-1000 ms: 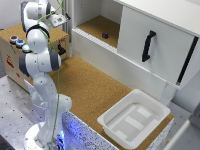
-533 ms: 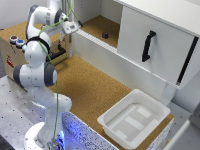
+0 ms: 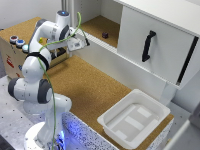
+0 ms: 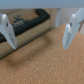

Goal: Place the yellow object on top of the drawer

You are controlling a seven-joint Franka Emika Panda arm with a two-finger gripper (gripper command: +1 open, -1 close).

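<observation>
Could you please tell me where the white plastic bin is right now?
The white bin sits on the cork surface at the exterior view's lower right, below the cabinet door with the black handle, far from the gripper.

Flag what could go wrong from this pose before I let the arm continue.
1. The gripper is open and empty, and no yellow object is visible between the fingers, so it may close on nothing.
2. In the exterior view the gripper hangs close to the white cabinet's low front wall; a sideways move could clip it.
3. The green cable loops loosely along the arm and might snag.
</observation>
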